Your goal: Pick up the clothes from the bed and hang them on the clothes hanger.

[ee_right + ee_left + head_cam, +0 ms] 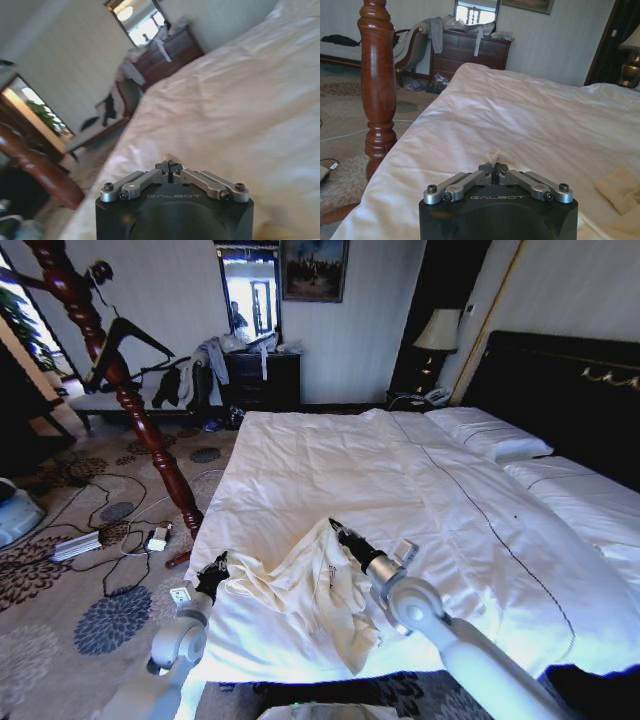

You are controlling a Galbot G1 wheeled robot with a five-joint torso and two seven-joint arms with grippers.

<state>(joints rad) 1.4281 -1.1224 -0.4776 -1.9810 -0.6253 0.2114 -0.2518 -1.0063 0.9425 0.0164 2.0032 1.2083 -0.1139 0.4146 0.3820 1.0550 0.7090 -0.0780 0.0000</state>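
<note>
The clothes, a pale cream garment, lie crumpled on the near left part of the bed with its white quilt. My left gripper is at the garment's left edge, shut on a small tuft of cream fabric. My right gripper is shut on the garment's upper edge, pulling it into a raised peak; a sliver of fabric shows between its fingertips. The black clothes hanger hangs on the wooden pole to the left, beside the bed.
The reddish-brown turned pole stands on the carpet beside the bed's left edge. Cables and a power strip lie on the floor. A chair with grey clothes and a dark dresser stand at the far wall.
</note>
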